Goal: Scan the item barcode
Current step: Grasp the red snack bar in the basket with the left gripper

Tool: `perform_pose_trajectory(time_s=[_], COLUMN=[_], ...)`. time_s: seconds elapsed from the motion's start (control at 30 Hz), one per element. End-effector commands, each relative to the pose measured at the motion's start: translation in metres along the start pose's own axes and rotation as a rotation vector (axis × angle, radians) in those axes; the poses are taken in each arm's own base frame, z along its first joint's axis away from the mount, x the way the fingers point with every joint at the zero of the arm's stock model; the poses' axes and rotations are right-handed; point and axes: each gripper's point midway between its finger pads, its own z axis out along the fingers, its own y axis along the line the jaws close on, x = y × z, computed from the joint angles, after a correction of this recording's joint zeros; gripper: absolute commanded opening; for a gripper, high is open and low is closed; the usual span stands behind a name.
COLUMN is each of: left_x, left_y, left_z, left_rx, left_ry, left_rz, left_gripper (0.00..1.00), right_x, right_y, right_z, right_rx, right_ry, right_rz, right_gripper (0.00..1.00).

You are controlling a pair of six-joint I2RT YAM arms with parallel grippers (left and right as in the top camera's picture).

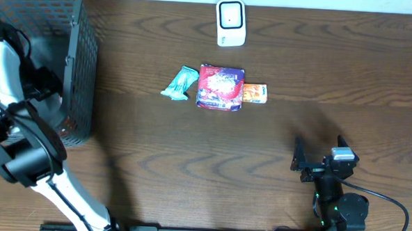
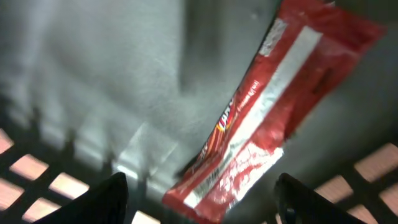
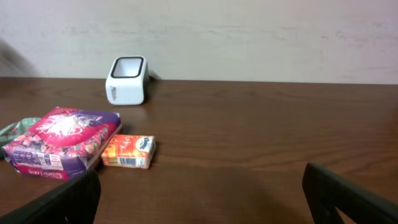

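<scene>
Three items look unscanned on your dark wood-grain table (image 1: pixel 347 73): a crinkled teal foil wrapper (image 1: pixel 179 84), a plump red-and-purple printed pouch (image 1: pixel 220 87) and a small orange cardboard carton (image 1: pixel 255 94). They lie in a close row, the carton right against the pouch, near the boxy white plastic scanner (image 1: pixel 231 22).

One glossy red-and-white film wrapper (image 2: pixel 273 102) lies slanted on the floor of the grey perforated-plastic basket (image 1: pixel 83 54) at your left. By that showing, one item is finished and most of the job lies ahead.

Your left gripper (image 2: pixel 200 198) hangs inside the basket, its dark fingers spread to either side of the wrapper's lower end, pinching nothing that shows. Your right gripper (image 3: pixel 202 196) sits raised over bare table, well apart from the row, jaws wide and empty.

As for handling, the carton looks rigid and flat-sided, an easy shape to turn toward the scanner's window. The pouch looks soft, shiny and likely slippery. The teal wrapper is thin, creased and twisted at one end.
</scene>
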Motion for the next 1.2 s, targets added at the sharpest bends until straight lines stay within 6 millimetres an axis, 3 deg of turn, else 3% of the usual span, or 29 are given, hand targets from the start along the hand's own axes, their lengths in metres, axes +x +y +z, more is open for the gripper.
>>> perform_pose_trajectory(time_s=[0.0,0.83,0.9,1.03,1.1,1.17], left_x=[0.004,0.014,0.015,0.018,0.019,0.018], left_y=[-0.001,-0.002,-0.002,-0.002,-0.002,-0.002], left_z=[0.018,0.067,0.073,0.081,0.082,0.080], left_rx=[-0.002,-0.010,-0.009,-0.010,-0.011,-0.010], left_ry=[0.059,0.109,0.107,0.111,0.113,0.109], left_rz=[0.010,0.013,0.012,0.012,0.013,0.011], left_gripper=[0.75,0.73,0.66,0.38,0.13,0.07], right_x=[0.000,0.001,0.000,0.000,0.000,0.000], right_y=[-0.004,-0.004,-0.004,-0.004,-0.004,-0.004], right_z=[0.000,0.000,0.000,0.000,0.000,0.000], right_rx=[0.017,0.017,0.017,0.017,0.017,0.017], right_ry=[0.001,0.001,0.001,0.001,0.001,0.001], right_rz=[0.004,0.005,0.004,0.004,0.004,0.004], right_gripper=[0.99,0.99,0.99,0.99,0.99,0.99])
